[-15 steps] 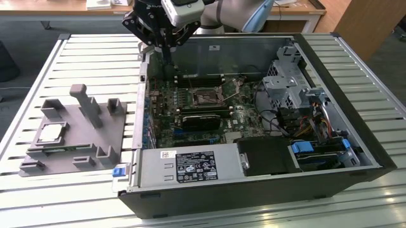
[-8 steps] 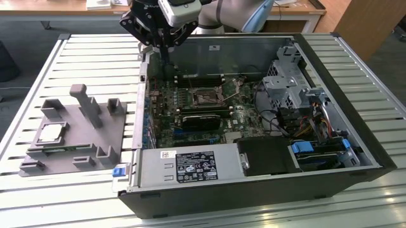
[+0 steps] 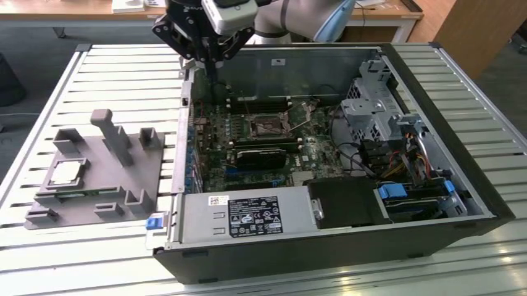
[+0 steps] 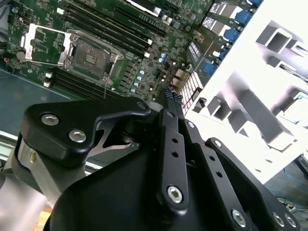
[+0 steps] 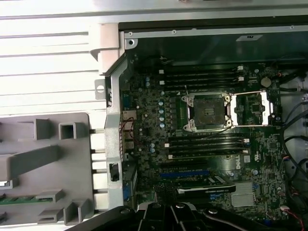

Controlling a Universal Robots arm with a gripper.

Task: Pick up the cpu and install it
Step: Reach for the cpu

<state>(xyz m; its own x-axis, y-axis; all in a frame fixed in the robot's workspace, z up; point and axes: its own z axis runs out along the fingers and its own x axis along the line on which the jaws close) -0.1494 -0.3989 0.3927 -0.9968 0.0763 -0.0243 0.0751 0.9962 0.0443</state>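
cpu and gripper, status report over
Gripper shut, empty, above the case wall. Cpu flat in grey holder, apart from gripper. Socket open, bare.

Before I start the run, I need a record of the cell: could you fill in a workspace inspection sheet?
Surface: slatted metal table, carrying an open computer case.
Job's things: cpu lies in the grey fixture; motherboard socket open.
Clutter: memory stick in the same fixture.
Gripper: gripper above the case's rear edge, shut, holding nothing.
Cables: loose wires inside the case, exterior view's right.
Surroundings: wooden desk behind the table.
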